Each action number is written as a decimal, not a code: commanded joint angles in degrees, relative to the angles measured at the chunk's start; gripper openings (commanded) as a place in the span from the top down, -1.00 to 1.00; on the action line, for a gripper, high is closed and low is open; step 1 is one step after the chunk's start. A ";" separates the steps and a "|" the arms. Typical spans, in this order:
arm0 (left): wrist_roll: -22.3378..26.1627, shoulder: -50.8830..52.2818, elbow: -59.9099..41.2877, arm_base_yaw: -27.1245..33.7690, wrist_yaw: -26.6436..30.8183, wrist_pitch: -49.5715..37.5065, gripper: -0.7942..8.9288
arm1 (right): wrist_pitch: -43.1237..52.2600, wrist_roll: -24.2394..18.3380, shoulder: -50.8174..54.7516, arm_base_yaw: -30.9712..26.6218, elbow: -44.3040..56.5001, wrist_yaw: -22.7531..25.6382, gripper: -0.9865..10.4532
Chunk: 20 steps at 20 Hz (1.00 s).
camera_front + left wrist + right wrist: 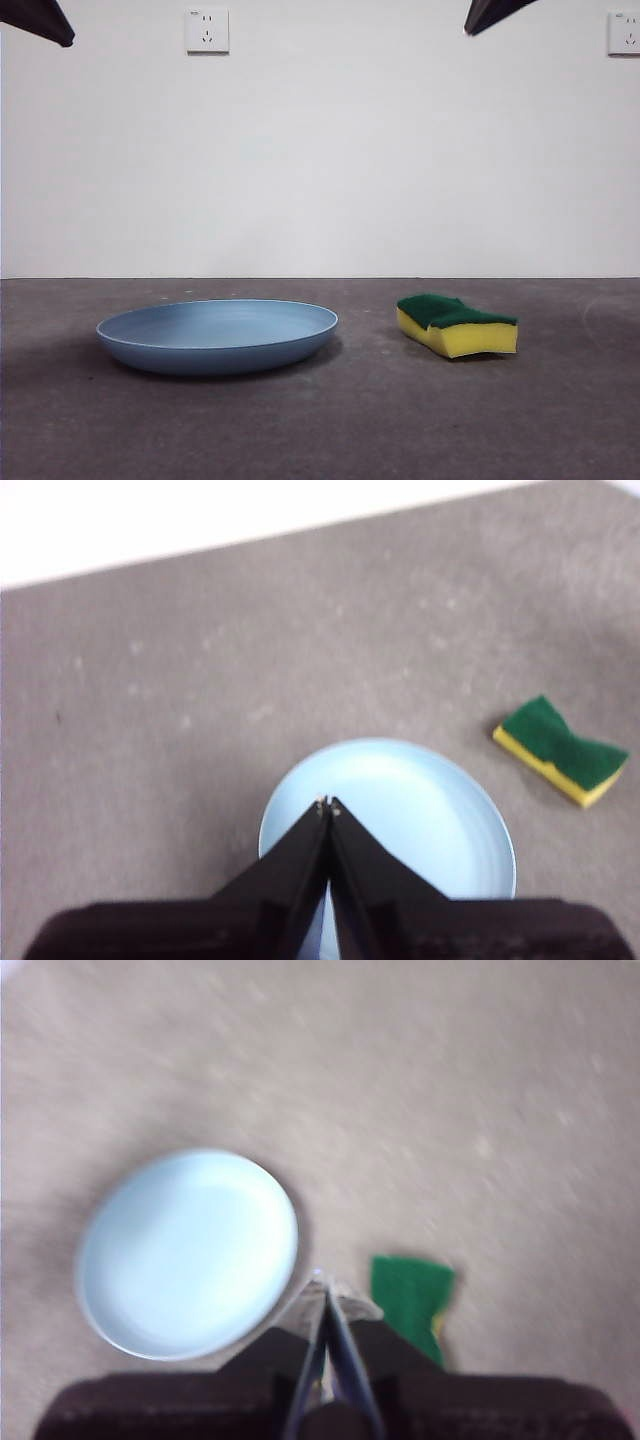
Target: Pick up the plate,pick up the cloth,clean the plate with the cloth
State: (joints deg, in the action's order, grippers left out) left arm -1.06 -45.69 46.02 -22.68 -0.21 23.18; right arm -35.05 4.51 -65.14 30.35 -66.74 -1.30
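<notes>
Nearest in the front view lies bare dark grey table surface [330,430], matte and faintly speckled. On it rests the wide, shallow, round light blue plate [218,335], flat on its base, matte and smooth, with nothing in it. To one side of the plate, well apart from it and a little farther back, sits the small wavy-edged block of yellow sponge with a dark green scouring layer [457,324], green side up, resting on the table and touching nothing else. Behind both, the table ends at a plain white wall [320,150] carrying two white power sockets [207,29], one of them at the picture's edge.

Both arms wait high above the table, showing in the front view only as black tips at the top corners. The left gripper [328,806] hangs over the plate [390,815], its two black jaws pressed together and holding nothing; the sponge [562,748] lies off to the side. The right gripper [327,1285] hangs above the gap between plate [188,1250] and sponge [410,1300], its jaws likewise closed on nothing; this view is blurred.
</notes>
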 commanded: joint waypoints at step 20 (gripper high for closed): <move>-9.09 8.66 -25.83 -0.09 0.11 -23.87 0.84 | 7.52 6.38 28.57 9.42 33.24 13.64 0.83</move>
State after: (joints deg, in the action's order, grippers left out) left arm -9.72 -37.06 20.25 -22.68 -0.19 -0.54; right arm -27.66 10.15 -36.62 39.75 -33.82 12.21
